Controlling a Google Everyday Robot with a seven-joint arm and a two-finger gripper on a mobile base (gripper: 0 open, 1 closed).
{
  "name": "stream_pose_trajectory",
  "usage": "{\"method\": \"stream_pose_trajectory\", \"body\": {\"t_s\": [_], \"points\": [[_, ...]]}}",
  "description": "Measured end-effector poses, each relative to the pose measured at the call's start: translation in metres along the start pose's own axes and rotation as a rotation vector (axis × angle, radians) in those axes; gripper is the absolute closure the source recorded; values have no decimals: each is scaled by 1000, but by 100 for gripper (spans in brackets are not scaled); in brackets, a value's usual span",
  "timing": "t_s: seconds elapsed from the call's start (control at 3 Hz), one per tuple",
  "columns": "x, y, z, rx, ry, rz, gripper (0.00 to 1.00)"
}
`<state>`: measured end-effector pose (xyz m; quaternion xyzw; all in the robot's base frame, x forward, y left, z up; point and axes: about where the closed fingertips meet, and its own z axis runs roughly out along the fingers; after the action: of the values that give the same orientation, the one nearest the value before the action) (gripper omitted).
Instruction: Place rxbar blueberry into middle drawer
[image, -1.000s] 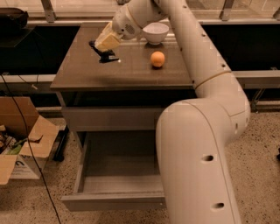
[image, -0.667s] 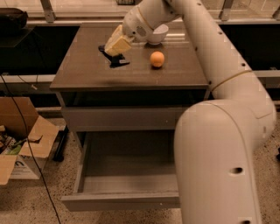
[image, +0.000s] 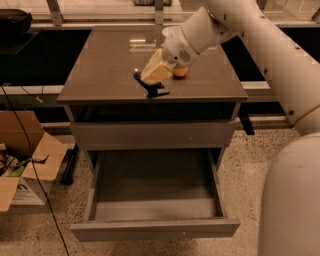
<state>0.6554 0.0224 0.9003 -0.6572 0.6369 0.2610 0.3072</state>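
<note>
The gripper (image: 148, 84) is seen low over the worktop (image: 100, 70), its jaws clamped on the rxbar blueberry (image: 156, 92). An orange (image: 180, 73) lies just behind them. The middle drawer (image: 155, 227) stands open well below.

The gripper (image: 153, 89) hangs over the counter (image: 100, 65) near its front edge, with the orange (image: 181, 74) just behind it to the right. Under the counter, the middle drawer (image: 155, 228) stands pulled out. A cardboard box (image: 30, 165) sits on the floor at the left.
</note>
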Motion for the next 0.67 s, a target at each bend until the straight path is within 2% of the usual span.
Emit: {"method": "stream_pose_trajectory", "body": {"t_s": [0.33,0.67], "points": [[38,35,5,-23,-21,86,100],[53,45,16,-52,-5,110,100]]}}
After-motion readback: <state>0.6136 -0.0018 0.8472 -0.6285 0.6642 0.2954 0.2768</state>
